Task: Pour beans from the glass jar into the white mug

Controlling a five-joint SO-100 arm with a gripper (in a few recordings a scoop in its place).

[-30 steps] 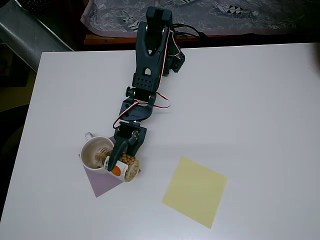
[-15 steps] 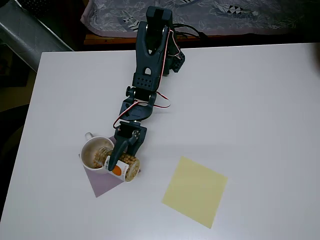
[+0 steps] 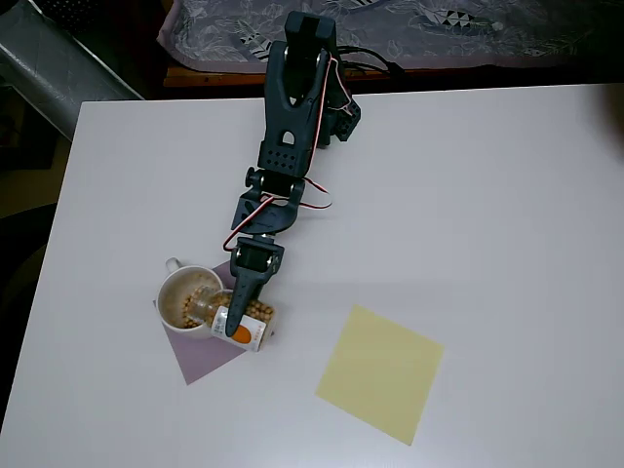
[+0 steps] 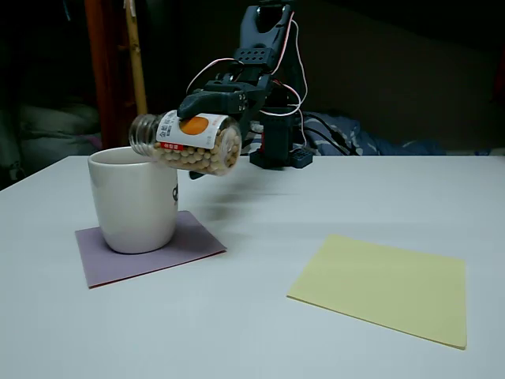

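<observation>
Above the white mug [image 4: 132, 200] we held the glass jar [image 4: 189, 142] clamped in the jaws, tipped near level, mouth over the rim. Better to tilt slowly so the beans [image 4: 201, 157] fall inside.

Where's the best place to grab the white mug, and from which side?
Probably the white mug's rim, from straight above, with one finger inside and one outside the wall. It stands upright and open-topped on the purple mat. Its loop handle looks too small. First the claw and tilted glass jar must move aside.
</observation>
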